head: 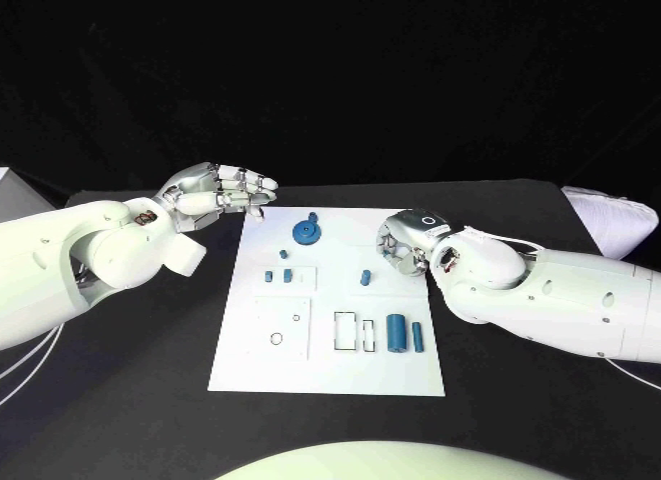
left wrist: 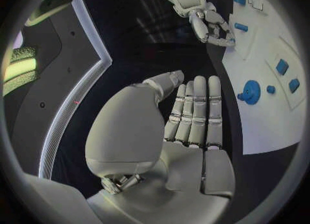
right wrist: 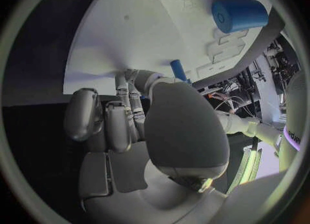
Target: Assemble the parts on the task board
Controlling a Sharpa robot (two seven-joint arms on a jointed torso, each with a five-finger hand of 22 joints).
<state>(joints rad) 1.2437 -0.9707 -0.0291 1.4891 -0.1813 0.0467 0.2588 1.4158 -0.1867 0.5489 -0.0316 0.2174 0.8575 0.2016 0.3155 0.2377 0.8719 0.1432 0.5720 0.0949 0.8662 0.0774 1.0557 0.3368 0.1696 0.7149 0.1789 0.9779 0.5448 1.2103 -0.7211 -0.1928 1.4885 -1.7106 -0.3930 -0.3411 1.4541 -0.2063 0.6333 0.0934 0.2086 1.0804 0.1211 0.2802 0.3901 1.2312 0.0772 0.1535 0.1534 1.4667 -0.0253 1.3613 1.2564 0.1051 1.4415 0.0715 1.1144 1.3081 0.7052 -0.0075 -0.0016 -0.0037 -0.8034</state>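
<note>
Here, your board [head: 258,365] lies mid-bench [head: 532,420], parts spread over it. A gear [head: 307,234] sits near the far edge, three small pegs [head: 365,277] in the middle band, and two cylinders [head: 398,331] stand beside the cut-out slots toward the near right.

Left hand [head: 215,192]: it hovers off the board's far left corner, above the bench. The left wrist view shows its fingers [left wrist: 196,111] straight and side by side, palm bare, holding nothing. Call it open.

Right hand [head: 405,246]: it is down at the board's right edge, fingers bent toward the surface, close to the peg on that side. The right wrist view shows the fingers [right wrist: 129,92] touching or nearly touching the board, with the peg [right wrist: 178,70] just past the thumb. You cannot tell from these frames whether another part is pinched or merely beside the fingertips, so log the hand's state as unknown.

Step in hand, by your reading: a grasp of another small blue part at the board's right edge, early in the assembly, since most parts lie loose and the slots look unfilled.

Next move calls for a firm pinch on that part, confirmed by the wrist camera, then a lift clear of the board before carrying it to its hole. The part is small; expect it to roll if nudged sideways.
</note>
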